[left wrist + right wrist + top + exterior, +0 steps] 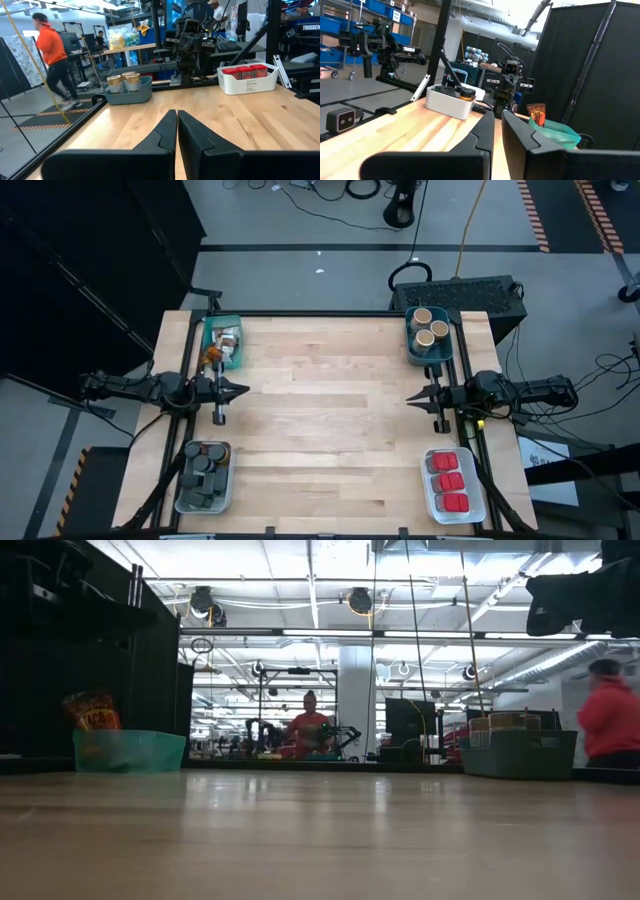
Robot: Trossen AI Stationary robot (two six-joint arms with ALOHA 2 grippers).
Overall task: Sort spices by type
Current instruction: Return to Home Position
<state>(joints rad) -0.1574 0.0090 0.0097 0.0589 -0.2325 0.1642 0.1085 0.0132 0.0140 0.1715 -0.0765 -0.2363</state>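
Spice packets (226, 338) sit in the teal bin (222, 320) at the high view's upper left, tan cylinders (430, 328) in the blue bin (430, 359) upper right, dark jars (203, 470) in the clear bin (227, 498) lower left, red tins (449, 480) in the white bin (428, 485) lower right. Left gripper (238, 391) and right gripper (415, 397) face each other across the table (330, 420), fingers nearly together, holding nothing.

Robotics lab in a warehouse-like hall: strip lights (400, 634) under open ceiling, blue shelving (350, 20), hazard-striped floor tape (533, 215), loose cables (330, 195), wooden bench (330, 400).
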